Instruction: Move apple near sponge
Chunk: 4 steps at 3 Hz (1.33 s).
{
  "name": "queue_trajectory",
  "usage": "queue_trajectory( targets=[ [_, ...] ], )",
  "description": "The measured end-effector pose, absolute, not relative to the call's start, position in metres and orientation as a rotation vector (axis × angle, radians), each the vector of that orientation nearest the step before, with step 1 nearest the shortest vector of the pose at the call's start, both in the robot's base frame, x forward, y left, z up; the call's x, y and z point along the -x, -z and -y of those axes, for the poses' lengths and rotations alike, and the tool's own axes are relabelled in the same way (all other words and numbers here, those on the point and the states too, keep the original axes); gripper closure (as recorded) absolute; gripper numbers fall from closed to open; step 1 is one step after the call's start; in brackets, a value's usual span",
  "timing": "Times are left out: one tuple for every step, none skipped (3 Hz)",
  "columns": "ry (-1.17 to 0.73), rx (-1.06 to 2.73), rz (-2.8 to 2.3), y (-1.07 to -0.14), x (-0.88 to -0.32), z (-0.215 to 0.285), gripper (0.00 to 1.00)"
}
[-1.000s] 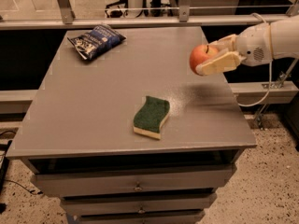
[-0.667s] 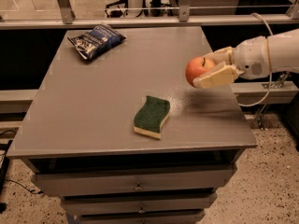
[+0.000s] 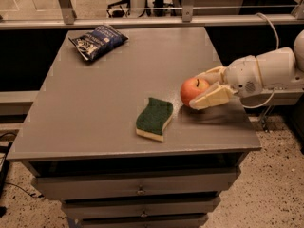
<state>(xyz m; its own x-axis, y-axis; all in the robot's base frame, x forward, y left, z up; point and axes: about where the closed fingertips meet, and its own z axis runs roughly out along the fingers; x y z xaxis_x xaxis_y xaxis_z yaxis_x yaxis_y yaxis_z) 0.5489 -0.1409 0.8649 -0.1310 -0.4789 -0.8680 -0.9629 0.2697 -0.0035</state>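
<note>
The red-orange apple (image 3: 193, 90) is held in my gripper (image 3: 205, 90), low over the grey table (image 3: 104, 94) on its right side; I cannot tell whether it touches the surface. The gripper's pale fingers (image 3: 213, 98) are shut on the apple from the right, and the white arm reaches in from the right edge. The sponge (image 3: 154, 118), dark green on top with a pale yellow base, lies flat near the table's front edge, a short gap to the left of and in front of the apple.
A dark blue snack bag (image 3: 98, 41) lies at the table's back left. Drawers (image 3: 137, 190) sit under the table front. A metal rail (image 3: 142, 22) runs behind the table. A cable (image 3: 268, 25) loops above the arm at right.
The gripper has moved the apple down and to the left, from above the table's right edge to just beside the sponge. The sponge and bag have not moved.
</note>
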Motion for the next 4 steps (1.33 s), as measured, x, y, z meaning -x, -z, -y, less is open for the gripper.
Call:
queue_trajectory(
  targets=[
    [-0.765, 1.374, -1.741, -0.856, -0.546, 0.133, 0.76],
    [-0.776, 1.408, -1.736, -0.849, -0.542, 0.125, 0.53],
    [-0.785, 1.432, -1.732, -0.845, -0.538, 0.120, 0.22],
    [-0.786, 1.442, -1.732, -0.844, -0.536, 0.119, 0.00]
  ],
)
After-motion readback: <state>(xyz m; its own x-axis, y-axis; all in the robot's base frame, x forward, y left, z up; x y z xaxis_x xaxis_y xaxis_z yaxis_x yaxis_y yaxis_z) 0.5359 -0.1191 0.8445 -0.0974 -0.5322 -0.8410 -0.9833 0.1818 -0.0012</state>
